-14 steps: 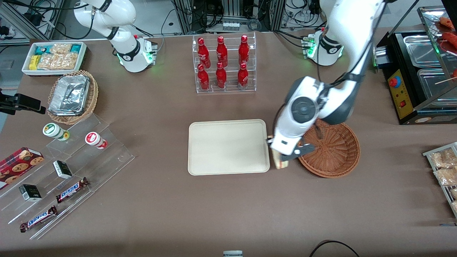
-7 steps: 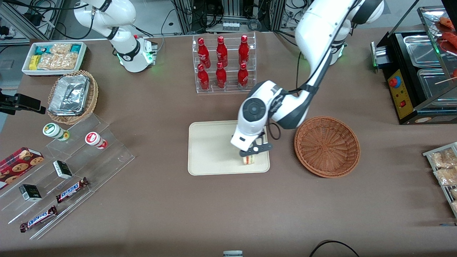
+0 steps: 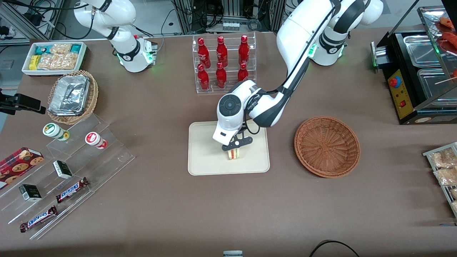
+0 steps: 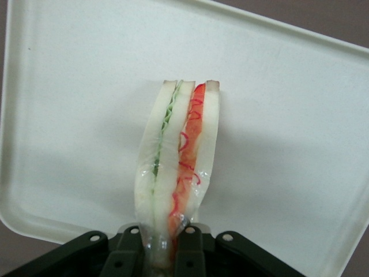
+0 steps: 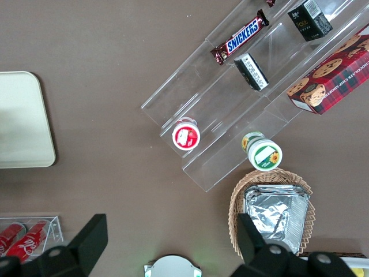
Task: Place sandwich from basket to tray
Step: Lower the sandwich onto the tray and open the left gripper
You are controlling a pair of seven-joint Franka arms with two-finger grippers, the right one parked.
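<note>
I see the sandwich [image 3: 234, 153] pinched upright between the fingers of the gripper [image 3: 235, 145], and it sits over the tray [image 3: 203, 157], near the middle of the tray's width and a little toward the edge nearest the front camera. From the wrist camera the sandwich [image 4: 179, 167] shows as a narrow wedge, green filling on one side and orange-red on the other, squeezed tight where the gripper [image 4: 164, 254] clamps it and splaying apart toward its free end. I cannot tell whether its lower edge touches the tray [image 4: 300, 127] or hangs just above it. I have bare cream surface around the wedge on every side; the rounded rim [image 4: 17, 222] is well clear of the bread. The basket [image 3: 327, 146] lies toward the working arm's end of the table, apart from the tray, with a strip of brown table [image 3: 282, 200] between them. The rack of red bottles [image 3: 223, 64] stands farther from the front camera than the tray, and the arm's wrist passes just in front of it. Toward the parked arm's end, the acrylic steps with snack bars [image 3: 71, 189] and the wicker basket with foil containers [image 3: 71, 96] are well apart from the tray.
</note>
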